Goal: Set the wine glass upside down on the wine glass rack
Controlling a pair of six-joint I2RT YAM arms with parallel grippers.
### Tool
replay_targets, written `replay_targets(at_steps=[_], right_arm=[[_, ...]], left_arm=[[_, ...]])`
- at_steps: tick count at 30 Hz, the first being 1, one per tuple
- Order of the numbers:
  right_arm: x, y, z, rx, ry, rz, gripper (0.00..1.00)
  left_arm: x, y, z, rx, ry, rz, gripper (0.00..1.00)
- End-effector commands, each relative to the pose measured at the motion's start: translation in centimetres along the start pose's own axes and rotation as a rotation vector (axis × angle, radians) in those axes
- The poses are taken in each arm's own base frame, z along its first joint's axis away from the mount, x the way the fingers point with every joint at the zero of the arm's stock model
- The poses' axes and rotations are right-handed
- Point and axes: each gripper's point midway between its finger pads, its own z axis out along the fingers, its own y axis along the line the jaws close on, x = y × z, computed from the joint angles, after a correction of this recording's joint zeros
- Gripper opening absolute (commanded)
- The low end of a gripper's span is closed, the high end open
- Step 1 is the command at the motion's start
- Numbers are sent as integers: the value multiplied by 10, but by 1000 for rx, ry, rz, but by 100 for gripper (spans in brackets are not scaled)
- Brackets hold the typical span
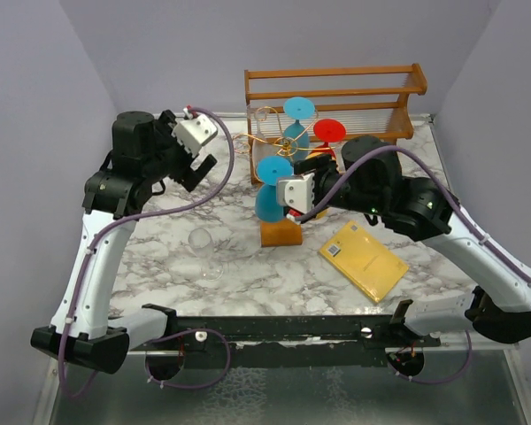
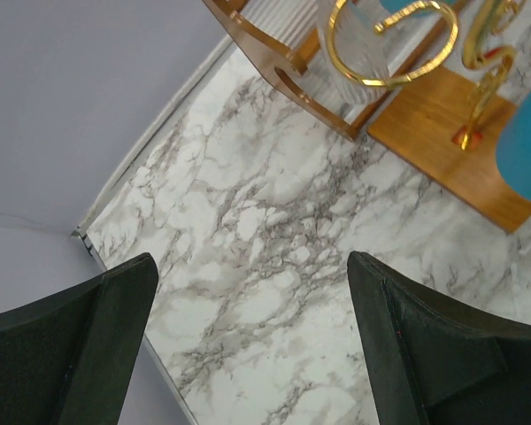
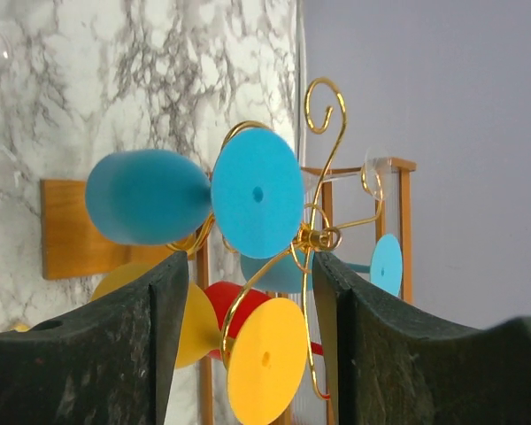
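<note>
The clear glass wine glass (image 1: 205, 252) sits on the white, grey-veined marble surface (image 1: 159, 266), left of centre and nearer the near edge. Bare marble lies all round it, and neither pincer touches it. Whether it stands or lies I cannot tell.

The gold-wire wine glass rack on its orange-brown wooden base (image 1: 280, 234) stands mid-surface, to the glass's right and farther back. Just behind it, along the far edge, is the wooden slatted shelf (image 1: 336, 93). A flat yellow packet (image 1: 363, 258) lies toward the near right corner.

The left arm is folded high over the left edge, its pincer (image 2: 250, 266) spread wide and empty above bare marble. The right arm reaches in high from the right; its pincer (image 3: 248, 261) is spread and empty, right beside the rack.

Four coloured glasses hang there: two blue, one red, one yellow. There are two clear glasses, one of them hanging on the rack.
</note>
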Motion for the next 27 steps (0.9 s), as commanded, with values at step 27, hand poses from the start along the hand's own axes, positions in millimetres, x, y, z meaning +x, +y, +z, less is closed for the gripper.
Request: replay_targets(at_steps=[27], right_arm=[[-4,-81,-65,277,-132,321,67]], left_arm=[[123,-115,-46,539,328,119,65]])
